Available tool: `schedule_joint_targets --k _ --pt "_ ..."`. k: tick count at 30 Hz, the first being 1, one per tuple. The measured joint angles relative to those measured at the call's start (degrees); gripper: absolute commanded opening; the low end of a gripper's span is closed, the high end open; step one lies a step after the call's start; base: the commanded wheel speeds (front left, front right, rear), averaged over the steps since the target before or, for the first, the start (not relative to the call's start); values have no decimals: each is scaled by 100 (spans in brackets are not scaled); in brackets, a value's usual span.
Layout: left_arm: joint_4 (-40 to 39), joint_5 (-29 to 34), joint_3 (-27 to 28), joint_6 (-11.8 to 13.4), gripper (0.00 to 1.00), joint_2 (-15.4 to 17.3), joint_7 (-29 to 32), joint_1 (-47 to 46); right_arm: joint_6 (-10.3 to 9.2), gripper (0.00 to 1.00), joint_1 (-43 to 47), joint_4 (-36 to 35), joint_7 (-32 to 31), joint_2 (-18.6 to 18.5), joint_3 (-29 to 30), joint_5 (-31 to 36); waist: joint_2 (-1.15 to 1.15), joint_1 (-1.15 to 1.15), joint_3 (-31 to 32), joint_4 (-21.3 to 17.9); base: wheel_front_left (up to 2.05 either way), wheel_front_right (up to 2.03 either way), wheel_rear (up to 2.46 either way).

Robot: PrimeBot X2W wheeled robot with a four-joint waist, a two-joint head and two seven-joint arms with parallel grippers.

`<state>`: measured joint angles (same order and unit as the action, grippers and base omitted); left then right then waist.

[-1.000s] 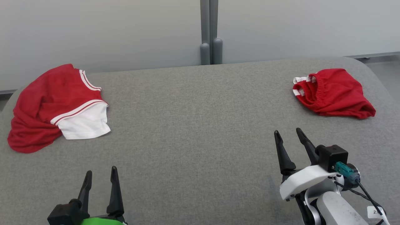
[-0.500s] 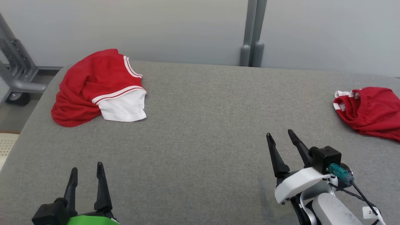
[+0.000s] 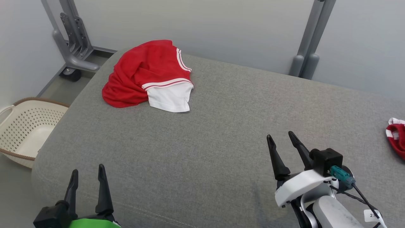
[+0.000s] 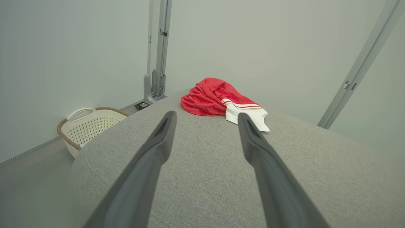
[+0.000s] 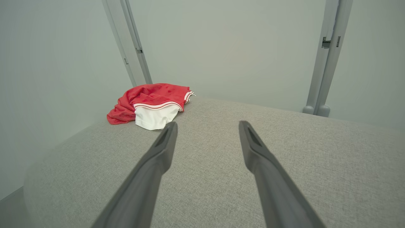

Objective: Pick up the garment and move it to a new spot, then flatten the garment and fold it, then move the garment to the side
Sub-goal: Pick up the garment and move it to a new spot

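A crumpled red garment (image 3: 144, 71) with white stripes and a white panel lies at the far left of the grey padded table (image 3: 221, 126). It shows ahead of both grippers as the garment (image 4: 221, 98) in the left wrist view and the garment (image 5: 148, 103) in the right wrist view. My left gripper (image 3: 87, 172) hovers open at the near left edge with nothing between its fingers. My right gripper (image 3: 280, 136) stands open over the near right of the table, also holding nothing. Both are well short of the garment.
A second red piece of clothing (image 3: 397, 139) lies at the right edge of the head view. A cream perforated laundry basket (image 3: 22, 126) stands on the floor left of the table. Grey frame posts (image 3: 308, 38) and a wheeled grey stand (image 3: 71, 41) line the wall behind.
The head camera has swung left, bringing the basket and stand into view and pushing the right-hand clothing to the edge. Both grippers stay open.
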<state>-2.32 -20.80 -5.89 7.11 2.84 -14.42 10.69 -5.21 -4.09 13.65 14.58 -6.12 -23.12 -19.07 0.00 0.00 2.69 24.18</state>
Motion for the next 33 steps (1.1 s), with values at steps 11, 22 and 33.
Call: schedule_joint_targets --k 11,22,33 --pt "-79 154 -80 0 100 13 0 -84 -1 100 -8 29 1 36 -34 146 0 0 -126 -111 0 0 0" --pt "-104 91 40 -57 100 210 430 -1812 -44 100 -384 -159 0 -215 80 323 0 0 -552 -464 0 0 0" --pt "994 -454 866 -52 100 486 1746 -3596 -36 100 -958 -561 -110 -350 88 505 0 0 -1170 -953 0 0 0"
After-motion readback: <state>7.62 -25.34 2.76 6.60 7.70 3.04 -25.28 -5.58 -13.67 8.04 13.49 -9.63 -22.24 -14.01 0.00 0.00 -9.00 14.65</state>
